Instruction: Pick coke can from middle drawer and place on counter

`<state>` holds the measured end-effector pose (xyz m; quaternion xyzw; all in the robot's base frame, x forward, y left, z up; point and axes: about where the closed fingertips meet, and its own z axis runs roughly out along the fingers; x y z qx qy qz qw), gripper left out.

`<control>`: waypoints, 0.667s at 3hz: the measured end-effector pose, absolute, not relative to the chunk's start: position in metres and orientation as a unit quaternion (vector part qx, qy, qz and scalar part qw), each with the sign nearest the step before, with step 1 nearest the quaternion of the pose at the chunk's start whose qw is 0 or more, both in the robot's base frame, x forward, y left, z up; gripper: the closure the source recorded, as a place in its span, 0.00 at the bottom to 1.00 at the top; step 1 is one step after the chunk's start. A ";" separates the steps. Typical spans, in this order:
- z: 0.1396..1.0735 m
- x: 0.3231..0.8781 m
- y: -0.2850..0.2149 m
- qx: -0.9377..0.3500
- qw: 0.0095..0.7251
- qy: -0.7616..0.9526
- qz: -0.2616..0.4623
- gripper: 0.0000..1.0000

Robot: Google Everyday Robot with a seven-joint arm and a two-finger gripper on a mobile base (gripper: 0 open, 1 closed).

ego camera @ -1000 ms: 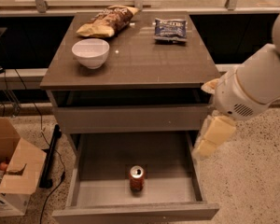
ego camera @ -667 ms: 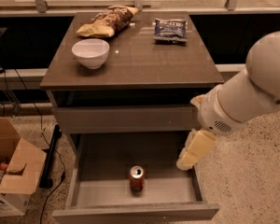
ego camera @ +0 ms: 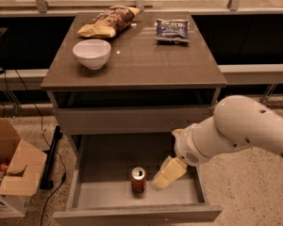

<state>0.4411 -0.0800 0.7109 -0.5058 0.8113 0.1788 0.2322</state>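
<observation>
The coke can [ego camera: 138,180], small and red-orange with a silver top, stands upright on the floor of the open middle drawer [ego camera: 104,161], toward its front. My gripper [ego camera: 167,175] hangs inside the drawer just right of the can, a small gap apart from it, on the white arm [ego camera: 245,128] that reaches in from the right. The counter [ego camera: 146,60] is the glossy grey-brown top of the cabinet above the drawer.
On the counter sit a white bowl [ego camera: 91,53] at the left, a brown chip bag [ego camera: 108,21] at the back left and a blue snack bag [ego camera: 172,29] at the back right. An open cardboard box [ego camera: 12,166] stands on the floor at the left. Cables [ego camera: 51,159] lie beside the cabinet.
The arm has swung leftward and down from beside the cabinet's right edge into the drawer, bringing the gripper close to the can's right side. The can has not moved.
</observation>
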 end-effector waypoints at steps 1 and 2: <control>0.652 0.450 -0.068 -0.468 0.226 0.827 0.215 0.00; 0.644 0.452 -0.068 -0.463 0.226 0.828 0.219 0.00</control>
